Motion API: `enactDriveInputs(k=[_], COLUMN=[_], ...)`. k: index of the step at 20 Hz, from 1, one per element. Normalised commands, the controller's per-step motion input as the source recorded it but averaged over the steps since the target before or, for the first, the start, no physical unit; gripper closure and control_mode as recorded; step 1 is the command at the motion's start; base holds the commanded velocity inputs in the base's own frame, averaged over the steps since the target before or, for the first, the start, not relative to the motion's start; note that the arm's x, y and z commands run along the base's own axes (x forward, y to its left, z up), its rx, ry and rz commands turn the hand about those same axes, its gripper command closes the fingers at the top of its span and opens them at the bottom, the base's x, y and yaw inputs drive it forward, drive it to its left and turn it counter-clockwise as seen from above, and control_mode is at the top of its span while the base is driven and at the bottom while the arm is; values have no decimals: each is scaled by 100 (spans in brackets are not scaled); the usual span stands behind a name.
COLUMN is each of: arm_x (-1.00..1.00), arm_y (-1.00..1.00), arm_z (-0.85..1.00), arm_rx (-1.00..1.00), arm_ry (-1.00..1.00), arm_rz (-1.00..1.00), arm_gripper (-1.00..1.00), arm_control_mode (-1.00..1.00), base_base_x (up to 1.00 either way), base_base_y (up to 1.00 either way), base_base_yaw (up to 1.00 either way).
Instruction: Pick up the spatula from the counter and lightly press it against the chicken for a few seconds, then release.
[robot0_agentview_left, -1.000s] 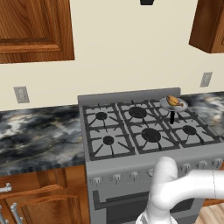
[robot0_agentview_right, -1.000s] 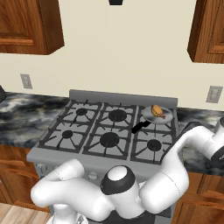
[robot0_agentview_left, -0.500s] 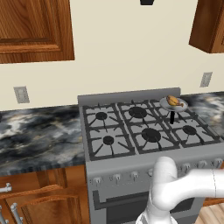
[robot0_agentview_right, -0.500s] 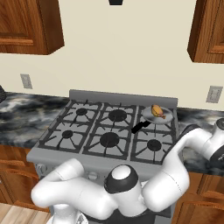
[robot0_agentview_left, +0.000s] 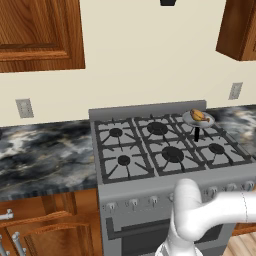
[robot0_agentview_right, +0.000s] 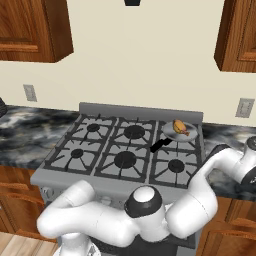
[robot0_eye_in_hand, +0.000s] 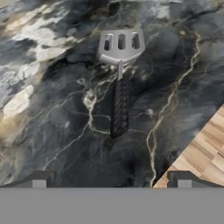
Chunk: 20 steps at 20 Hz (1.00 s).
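Note:
The spatula (robot0_eye_in_hand: 119, 83) lies flat on the dark marble counter (robot0_eye_in_hand: 52, 109), its slotted metal blade at the top of the hand view and its black ribbed handle pointing down toward me. My gripper (robot0_eye_in_hand: 111, 180) hovers above the handle end, open, with nothing between its fingertips (robot0_eye_in_hand: 40, 179). The chicken (robot0_agentview_left: 198, 116) (robot0_agentview_right: 180, 127) rests in a small grey pan (robot0_agentview_right: 176, 133) on the stove's back right burner. My forearm (robot0_agentview_right: 225, 160) reaches out over the counter to the right of the stove.
The pan's black handle (robot0_agentview_right: 159, 145) points toward the stove's middle. The gas stove (robot0_agentview_left: 165, 150) has several bare burners. Wooden floor (robot0_eye_in_hand: 201, 157) shows past the counter edge at the lower right of the hand view. Wooden cabinets (robot0_agentview_left: 35, 30) hang above.
My forearm has shifted slightly at the right of the right base view. The pan, chicken and stove have not moved.

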Motion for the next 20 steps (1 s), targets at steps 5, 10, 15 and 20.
enactDriveInputs(k=[5, 10, 15, 20], arm_x=[26, 25, 13, 10], arm_y=[-18, -21, -34, -31], arm_z=[-5, -6, -8, -11], arm_rx=[0, 0, 0, 0], arm_ry=[0, 0, 0, 0], arm_rz=[-1, 0, 0, 0], arm_gripper=[-100, -100, -100, -100], arm_control_mode=[-100, -100, -100, -100], base_base_x=[0, 0, 0, 0], base_base_y=[0, 0, 0, 0], base_base_yaw=[0, 0, 0, 0])
